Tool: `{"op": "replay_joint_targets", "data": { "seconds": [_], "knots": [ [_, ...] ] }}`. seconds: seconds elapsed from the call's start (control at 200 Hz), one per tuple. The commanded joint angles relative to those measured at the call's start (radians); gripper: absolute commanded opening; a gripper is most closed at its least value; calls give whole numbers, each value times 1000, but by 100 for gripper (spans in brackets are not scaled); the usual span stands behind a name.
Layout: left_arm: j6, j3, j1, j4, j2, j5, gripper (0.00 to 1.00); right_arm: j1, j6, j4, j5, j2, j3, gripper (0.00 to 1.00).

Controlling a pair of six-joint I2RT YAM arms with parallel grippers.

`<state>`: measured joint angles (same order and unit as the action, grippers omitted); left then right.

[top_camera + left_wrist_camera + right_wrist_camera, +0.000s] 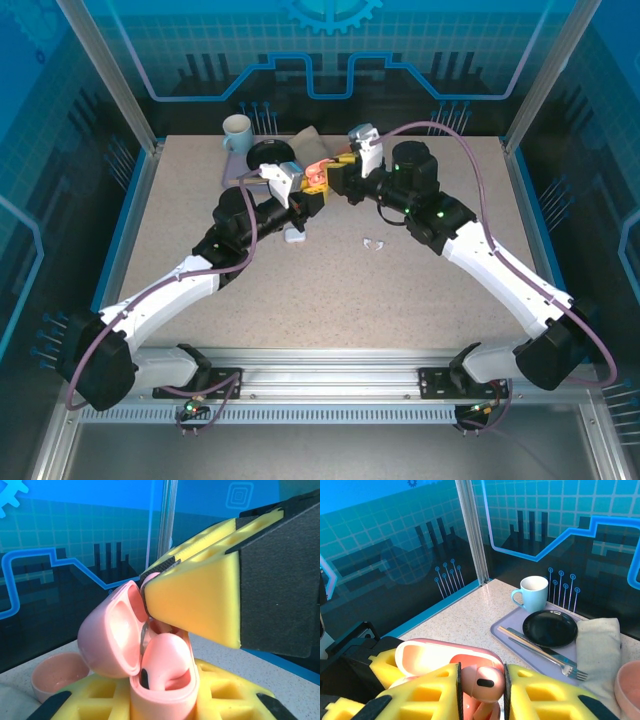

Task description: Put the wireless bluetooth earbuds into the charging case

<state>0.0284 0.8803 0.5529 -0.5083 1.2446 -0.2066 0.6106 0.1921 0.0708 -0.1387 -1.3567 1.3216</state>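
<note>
mug [536, 593] near black plate [550, 628] and fork [555, 662] on tray [516, 621]

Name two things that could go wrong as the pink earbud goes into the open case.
1. The right gripper pinches the pink earbud over the pink case; tilted, it could jam crooked or slip out.
2. Its finger sits right at the open lid, so pushing down might shut it or twist the case in the left gripper.
</note>
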Motion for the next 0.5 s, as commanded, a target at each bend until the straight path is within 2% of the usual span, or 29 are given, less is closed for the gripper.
{"op": "replay_joint_targets", "data": {
  "seconds": [0.0,0.495],
  "knots": [
    [16,39,8,-33,5,-4,0,18,-28,20,-1,18,-18,25],
    [21,37,8,-42,23,-2,0,68,-96,64,55,21,-7,28]
  ]
}}
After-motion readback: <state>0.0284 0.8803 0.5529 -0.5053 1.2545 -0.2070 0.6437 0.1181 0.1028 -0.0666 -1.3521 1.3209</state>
